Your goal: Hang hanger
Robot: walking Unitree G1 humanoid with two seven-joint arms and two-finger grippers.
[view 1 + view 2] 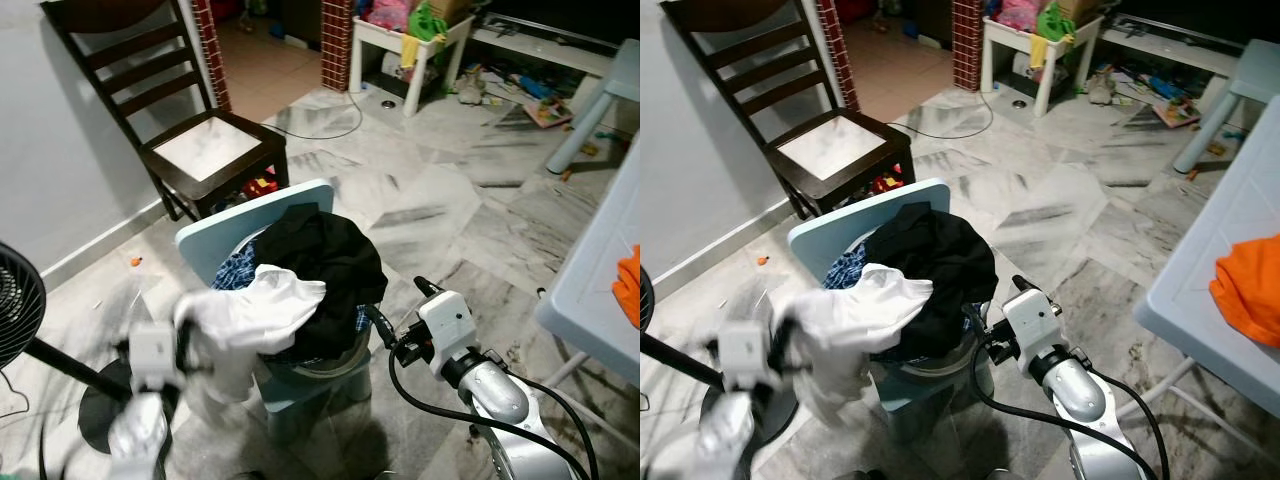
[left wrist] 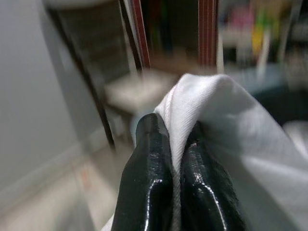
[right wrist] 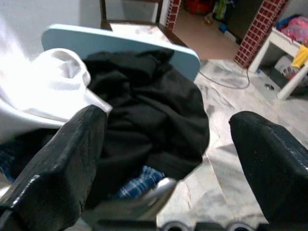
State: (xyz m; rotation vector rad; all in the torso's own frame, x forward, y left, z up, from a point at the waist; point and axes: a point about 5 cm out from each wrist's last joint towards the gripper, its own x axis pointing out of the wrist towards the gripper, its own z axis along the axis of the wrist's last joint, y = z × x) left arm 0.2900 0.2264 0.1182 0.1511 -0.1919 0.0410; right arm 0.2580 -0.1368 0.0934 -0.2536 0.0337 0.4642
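Observation:
A pile of laundry sits in a metal basin [image 1: 335,364] on a small light blue chair [image 1: 240,215]. On the pile lie a black garment [image 1: 325,260], a white garment [image 1: 250,315] and a blue plaid cloth [image 1: 237,268]. My left gripper [image 2: 174,132] is shut on a fold of the white garment [image 2: 226,125], at the pile's left side; the arm looks blurred in the eye views. To the right of the pile, my right gripper [image 1: 398,303] stands open with nothing between its fingers, facing the black garment [image 3: 149,106].
A dark wooden chair [image 1: 200,130] stands by the wall behind the pile. A black fan [image 1: 15,300] is at the left edge. At the right is a pale blue table [image 1: 590,270] with an orange cloth [image 1: 630,285]. A white toy table [image 1: 410,35] and floor clutter lie far back.

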